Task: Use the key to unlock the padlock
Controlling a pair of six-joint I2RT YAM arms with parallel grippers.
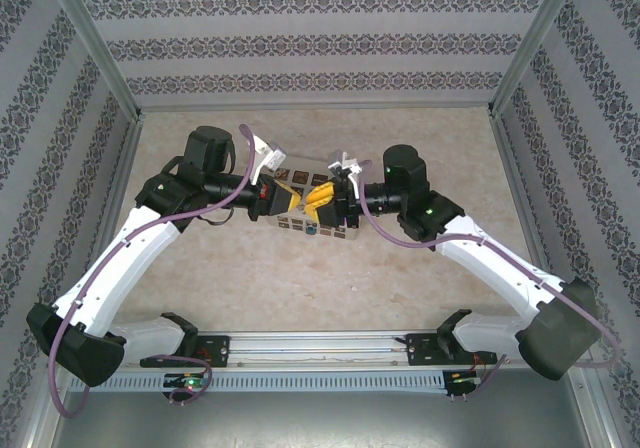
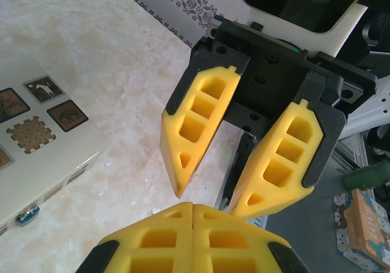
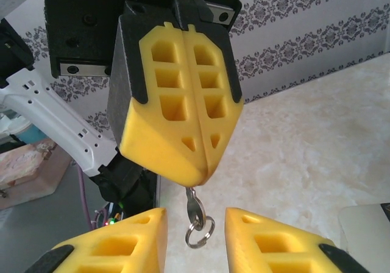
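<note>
From above we see the left gripper [image 1: 294, 198] and the right gripper [image 1: 333, 200] meeting tip to tip over the white box with brown patterned squares [image 1: 296, 224]. The tiny blue-bodied padlock [image 1: 313, 230] lies against its near side, untouched.

In the left wrist view the right gripper's yellow fingers [image 2: 189, 133] stand apart.

In the right wrist view the left gripper is clamped on the thin silvery metal key [image 3: 193, 205], with its ring [image 3: 200, 231] dangling below.

We judge the key secured, with inserting and turning it yet to do
</note>
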